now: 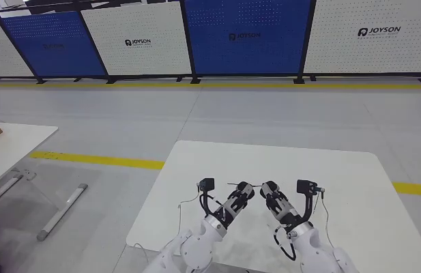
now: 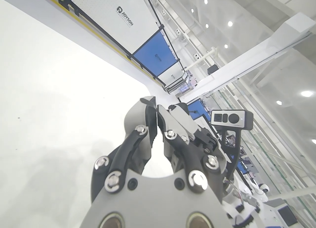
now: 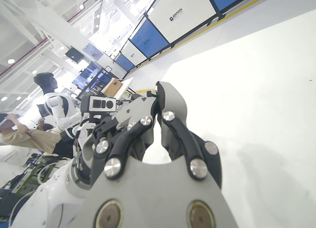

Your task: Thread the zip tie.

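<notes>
Left tool: pinching shut on the zip tie, over the desk.
Zip tie: thin black strap, sticking out sideways.
Right tool: sitting closed just beside; grip unclear.

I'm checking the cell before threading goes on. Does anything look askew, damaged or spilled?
Nothing stands out. The left claw and right claw are both shut on the black zip tie, tips close together above the white table, which shows no spill or damage.
</notes>
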`<state>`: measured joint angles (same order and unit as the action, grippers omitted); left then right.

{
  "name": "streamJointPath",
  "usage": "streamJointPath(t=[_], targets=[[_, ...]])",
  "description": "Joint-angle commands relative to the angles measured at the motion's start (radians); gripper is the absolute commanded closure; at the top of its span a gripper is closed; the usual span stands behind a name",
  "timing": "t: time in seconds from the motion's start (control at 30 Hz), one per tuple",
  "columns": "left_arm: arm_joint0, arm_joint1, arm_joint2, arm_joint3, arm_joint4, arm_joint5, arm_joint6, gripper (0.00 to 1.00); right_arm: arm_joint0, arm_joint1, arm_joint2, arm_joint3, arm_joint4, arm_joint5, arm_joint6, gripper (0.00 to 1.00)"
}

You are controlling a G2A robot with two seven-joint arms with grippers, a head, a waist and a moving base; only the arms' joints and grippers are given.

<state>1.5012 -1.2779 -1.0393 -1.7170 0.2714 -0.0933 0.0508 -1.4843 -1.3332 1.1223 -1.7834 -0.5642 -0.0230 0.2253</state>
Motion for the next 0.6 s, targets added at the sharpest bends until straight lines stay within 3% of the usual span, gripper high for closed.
streamJointPath(t=[0.0, 0.17, 0.27, 0.33, 0.43, 0.57], targets=[[-0.001, 0.0, 0.0, 0.0, -0.002, 0.0, 0.0, 1.0, 0.0, 0.0, 0.001, 0.0, 0.002, 0.0, 0.001, 1.0], [0.0, -0.001, -0.003, -0.001, -0.002, 0.007, 0.001, 1.0, 0.0, 0.0, 0.001, 0.0, 0.002, 0.002, 0.001, 1.0], [0.001, -0.001, -0.006, -0.004, -0.007, 0.011, 0.0, 0.82, 0.001, 0.001, 0.0, -0.001, -0.002, 0.002, -0.002, 1.0], [0.001, -0.001, -0.007, -0.006, -0.008, 0.012, -0.001, 0.78, 0.002, 0.0, -0.001, -0.002, -0.004, 0.004, -0.003, 1.0], [0.002, 0.0, -0.009, -0.007, -0.008, 0.013, -0.008, 0.82, 0.004, 0.0, -0.003, -0.003, -0.008, 0.006, -0.003, 1.0], [0.001, 0.0, -0.012, -0.007, -0.008, 0.017, -0.016, 0.96, 0.007, 0.0, -0.007, -0.004, -0.014, 0.011, -0.003, 1.0]])
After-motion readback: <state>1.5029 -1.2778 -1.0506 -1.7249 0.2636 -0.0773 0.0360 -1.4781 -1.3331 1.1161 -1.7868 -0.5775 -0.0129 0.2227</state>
